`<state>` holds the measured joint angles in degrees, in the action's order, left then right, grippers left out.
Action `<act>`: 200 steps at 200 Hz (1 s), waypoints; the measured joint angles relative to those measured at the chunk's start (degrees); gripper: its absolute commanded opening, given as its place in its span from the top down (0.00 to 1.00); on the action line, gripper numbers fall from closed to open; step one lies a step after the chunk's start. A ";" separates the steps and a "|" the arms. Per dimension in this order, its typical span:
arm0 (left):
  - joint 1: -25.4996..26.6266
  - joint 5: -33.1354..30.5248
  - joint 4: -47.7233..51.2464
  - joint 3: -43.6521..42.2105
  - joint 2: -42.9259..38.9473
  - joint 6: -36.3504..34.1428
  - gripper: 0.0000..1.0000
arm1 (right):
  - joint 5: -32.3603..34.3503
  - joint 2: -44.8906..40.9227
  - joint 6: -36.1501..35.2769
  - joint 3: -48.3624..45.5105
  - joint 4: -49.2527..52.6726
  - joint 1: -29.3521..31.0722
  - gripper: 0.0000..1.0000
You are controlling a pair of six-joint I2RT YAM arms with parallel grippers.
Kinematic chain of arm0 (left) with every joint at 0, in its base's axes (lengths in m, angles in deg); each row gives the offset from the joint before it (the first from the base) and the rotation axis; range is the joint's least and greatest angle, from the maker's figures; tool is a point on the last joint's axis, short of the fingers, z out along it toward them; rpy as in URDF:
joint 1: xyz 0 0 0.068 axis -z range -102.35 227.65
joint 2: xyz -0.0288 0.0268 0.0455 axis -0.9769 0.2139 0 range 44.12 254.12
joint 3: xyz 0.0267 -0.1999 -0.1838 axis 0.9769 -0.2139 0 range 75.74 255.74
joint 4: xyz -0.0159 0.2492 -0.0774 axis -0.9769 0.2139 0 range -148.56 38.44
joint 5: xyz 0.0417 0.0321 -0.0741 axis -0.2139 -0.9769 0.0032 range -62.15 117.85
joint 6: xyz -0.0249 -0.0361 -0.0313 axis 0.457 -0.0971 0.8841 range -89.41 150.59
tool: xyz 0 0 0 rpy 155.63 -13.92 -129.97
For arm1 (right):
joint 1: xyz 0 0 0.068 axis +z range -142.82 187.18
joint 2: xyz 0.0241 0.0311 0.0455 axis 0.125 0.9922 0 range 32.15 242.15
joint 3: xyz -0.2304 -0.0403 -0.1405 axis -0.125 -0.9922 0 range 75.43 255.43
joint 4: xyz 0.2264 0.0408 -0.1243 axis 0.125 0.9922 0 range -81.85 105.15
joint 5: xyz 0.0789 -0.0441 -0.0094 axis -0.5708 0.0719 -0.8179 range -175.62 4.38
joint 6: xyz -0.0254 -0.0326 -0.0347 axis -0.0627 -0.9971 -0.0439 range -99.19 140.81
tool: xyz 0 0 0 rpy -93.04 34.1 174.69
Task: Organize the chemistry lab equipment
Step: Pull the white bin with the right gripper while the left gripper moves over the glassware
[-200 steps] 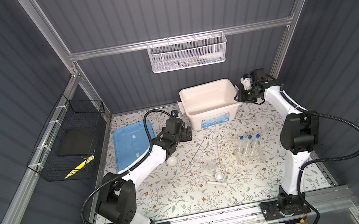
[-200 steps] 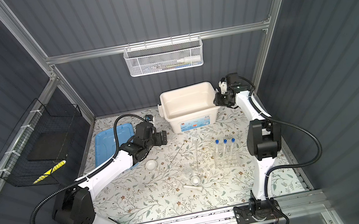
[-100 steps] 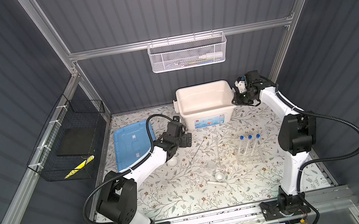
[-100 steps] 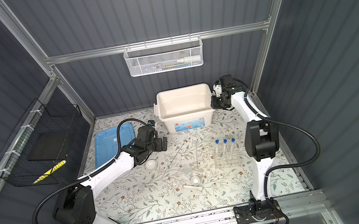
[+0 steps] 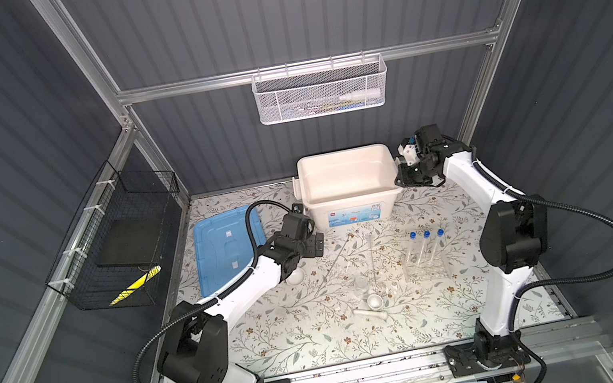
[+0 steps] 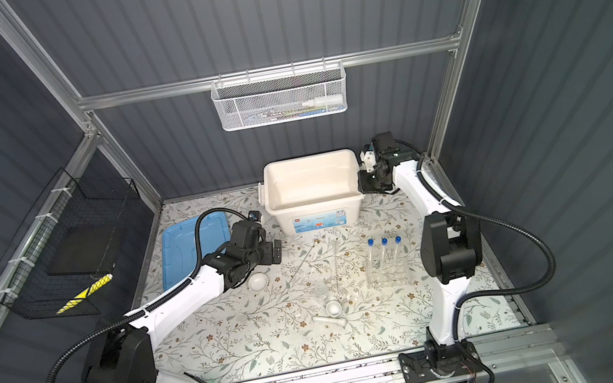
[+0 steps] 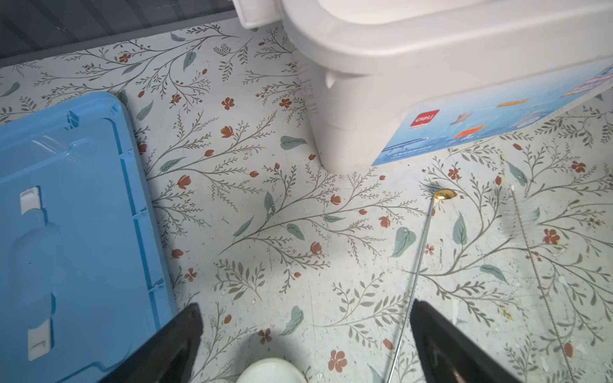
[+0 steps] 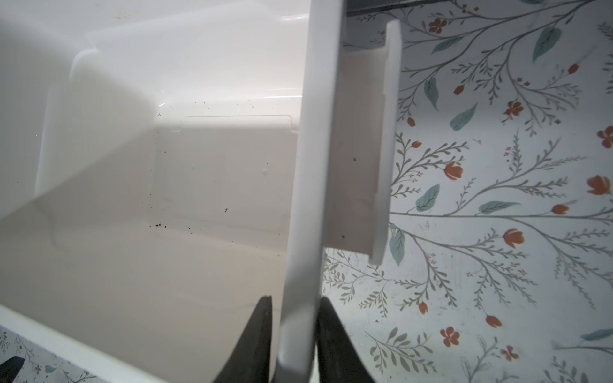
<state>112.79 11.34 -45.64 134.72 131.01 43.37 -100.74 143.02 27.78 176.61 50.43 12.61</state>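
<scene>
Pinches the side rim of the big white plastic tub [image 8: 305,199] with the right fingers [image 8: 260,335]; holds the left fingers [image 7: 438,335] spread, empty, close by a small round white bowl [image 6: 258,281] and a thin long metal rod [image 7: 421,252] on the floral tabletop [image 5: 300,341]. Risks tipping the tub on so narrow a pinch, or knocking the rod aside while descending.

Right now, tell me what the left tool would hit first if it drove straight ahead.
Likely the bare floral mat, just short of the white tub. The open left tool has the thin rod by one finger, off that line; depth is unclear.
</scene>
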 measured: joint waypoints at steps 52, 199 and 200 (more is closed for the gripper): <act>-0.11 -0.44 1.88 -3.19 -3.15 1.55 0.00 | -0.07 -3.32 -0.37 -4.13 0.15 0.76 0.75; 0.13 9.60 7.26 -8.07 -10.29 2.49 0.01 | -0.07 -7.15 -1.68 -8.90 -0.33 2.71 0.74; 0.22 9.75 7.34 -7.96 -10.29 2.47 0.01 | -0.07 -7.17 -1.68 -8.92 -0.31 2.71 0.74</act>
<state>113.00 21.09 -38.29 126.77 120.72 45.84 -100.80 135.86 26.09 167.70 50.13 15.32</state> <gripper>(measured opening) 0.995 0.257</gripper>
